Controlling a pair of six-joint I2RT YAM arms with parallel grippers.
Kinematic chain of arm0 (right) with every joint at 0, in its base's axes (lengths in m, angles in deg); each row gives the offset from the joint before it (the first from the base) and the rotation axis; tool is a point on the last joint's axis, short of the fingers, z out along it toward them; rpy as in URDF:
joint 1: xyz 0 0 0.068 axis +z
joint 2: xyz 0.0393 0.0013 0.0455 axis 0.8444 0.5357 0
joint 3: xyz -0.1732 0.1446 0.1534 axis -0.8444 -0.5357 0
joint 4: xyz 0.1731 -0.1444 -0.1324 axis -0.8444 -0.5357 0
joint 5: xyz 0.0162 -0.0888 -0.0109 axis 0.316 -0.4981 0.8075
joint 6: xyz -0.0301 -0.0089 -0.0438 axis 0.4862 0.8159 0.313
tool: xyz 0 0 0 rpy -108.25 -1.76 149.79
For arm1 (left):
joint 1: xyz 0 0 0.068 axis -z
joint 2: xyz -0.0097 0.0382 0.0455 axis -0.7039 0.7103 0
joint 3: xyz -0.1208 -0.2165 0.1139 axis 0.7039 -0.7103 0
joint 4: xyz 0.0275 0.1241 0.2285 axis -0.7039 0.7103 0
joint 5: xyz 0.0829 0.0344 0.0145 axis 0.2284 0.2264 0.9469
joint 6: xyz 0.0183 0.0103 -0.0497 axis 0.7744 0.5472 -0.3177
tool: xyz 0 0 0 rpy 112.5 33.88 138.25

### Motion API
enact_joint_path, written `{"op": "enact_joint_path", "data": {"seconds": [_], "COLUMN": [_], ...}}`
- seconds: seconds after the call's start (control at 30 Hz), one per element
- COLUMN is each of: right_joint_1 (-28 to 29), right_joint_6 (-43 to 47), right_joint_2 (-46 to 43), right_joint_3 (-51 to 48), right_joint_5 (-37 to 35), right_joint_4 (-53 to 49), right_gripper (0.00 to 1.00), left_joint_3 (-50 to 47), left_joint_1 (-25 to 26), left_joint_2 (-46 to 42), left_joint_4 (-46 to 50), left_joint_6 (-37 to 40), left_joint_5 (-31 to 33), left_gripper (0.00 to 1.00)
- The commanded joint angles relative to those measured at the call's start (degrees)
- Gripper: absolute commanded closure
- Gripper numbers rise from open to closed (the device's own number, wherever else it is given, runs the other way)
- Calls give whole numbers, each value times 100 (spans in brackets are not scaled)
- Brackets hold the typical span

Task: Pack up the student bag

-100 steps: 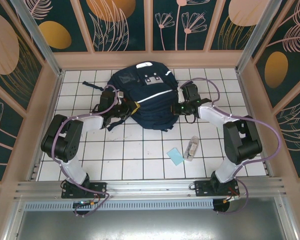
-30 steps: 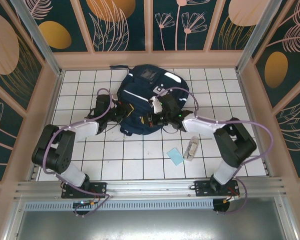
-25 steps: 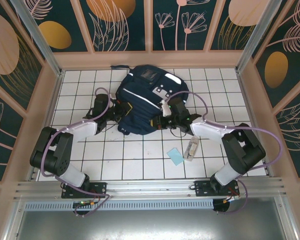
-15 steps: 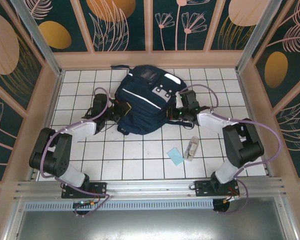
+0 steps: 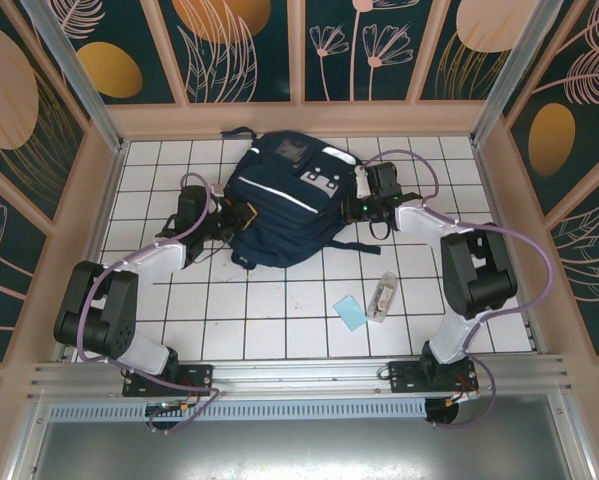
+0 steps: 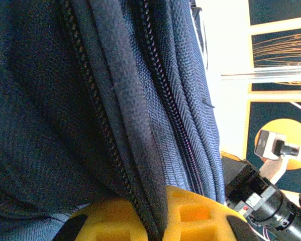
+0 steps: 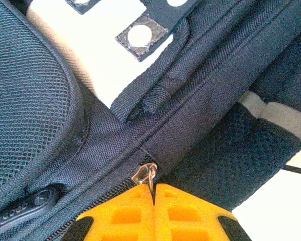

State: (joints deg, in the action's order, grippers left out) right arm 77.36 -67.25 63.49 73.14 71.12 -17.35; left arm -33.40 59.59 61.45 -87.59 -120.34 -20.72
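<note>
Right gripper [image 7: 153, 193]: yellow fingers [image 7: 163, 197] pressed flat together, no gap between them. A small metal zipper pull [image 7: 144, 174] stands at the tips, its lower end nipped in the seam where the two fingers meet. Zipper teeth run down-left from the pull. The bag [image 7: 210, 80] lies directly ahead of the tips and against them. It shows navy woven cloth, a mesh panel to the right with a pale stripe above it, and a padded mesh part to the left.

Left gripper [image 6: 151, 203]: jaws nearly closed, clamped on a fold of the bag's cloth that rises between the two yellow fingers. One zipper line runs along that fold. A second lies parallel, to its right. The cloth touches both fingers.

Top view: the bag lies flat on the white tiled table [image 5: 279, 300], in the far half, about central, between the two grippers. The left gripper is at the bag's left edge, low on that side. The right gripper is at the bag's right edge, slightly farther back. Both touch it. Both arms reach forward and inward toward it.

Nearer the right arm's base, well apart from the bag: a blue card [image 5: 350, 313] and, just beside it on the right, a clear case [image 5: 383, 296]. Both lie loose on the table.
</note>
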Motion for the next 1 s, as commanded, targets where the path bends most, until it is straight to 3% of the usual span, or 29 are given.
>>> {"op": "enact_joint_path", "data": {"seconds": [0.0,0.13,0.27,0.33,0.37,0.43,0.47,0.5,0.57,0.6,0.63,0.67,0.7,0.73,0.83,0.97], "right_joint_1": [-338,-477,-369,-297,-273,-207,-174,-143,-76,-28,27,126,243,352,653,799], "right_joint_6": [214,195,399,575,645,648,653,646,633,626,635,672,725,801,953,843], "right_joint_2": [-213,44,-90,-272,-384,-585,-670,-718,-709,-658,-587,-489,-375,-261,71,438], "right_joint_3": [-123,-57,3,42,60,21,-9,-7,36,64,97,150,226,283,382,377], "right_joint_5": [-1371,-1545,-881,-330,32,379,480,567,803,982,1116,1221,1249,1234,1339,1758], "right_joint_4": [-491,-508,-494,-629,-692,-626,-563,-535,-459,-397,-335,-278,-254,-232,14,471], "right_gripper": [100,100,96,65,56,49,43,39,36,30,14,11,3,2,2,3], "left_joint_3": [312,533,563,582,570,573,580,582,516,488,496,517,553,560,472,423], "left_joint_1": [-419,-617,-716,-714,-711,-717,-713,-722,-718,-717,-713,-715,-713,-712,-694,-625], "left_joint_2": [-227,-287,-268,-144,-65,91,168,202,122,36,-54,-153,-244,-334,-547,-478], "left_joint_4": [-18,480,520,377,275,144,160,212,262,362,467,606,747,837,704,417], "left_joint_6": [503,888,1034,971,918,813,803,787,777,783,817,895,967,1008,1015,837], "left_joint_5": [10,-73,-164,-347,-449,-656,-732,-761,-716,-643,-577,-496,-417,-371,-329,-294], "left_gripper": [100,100,100,100,100,100,94,79,63,51,39,35,34,36,55,53]}}
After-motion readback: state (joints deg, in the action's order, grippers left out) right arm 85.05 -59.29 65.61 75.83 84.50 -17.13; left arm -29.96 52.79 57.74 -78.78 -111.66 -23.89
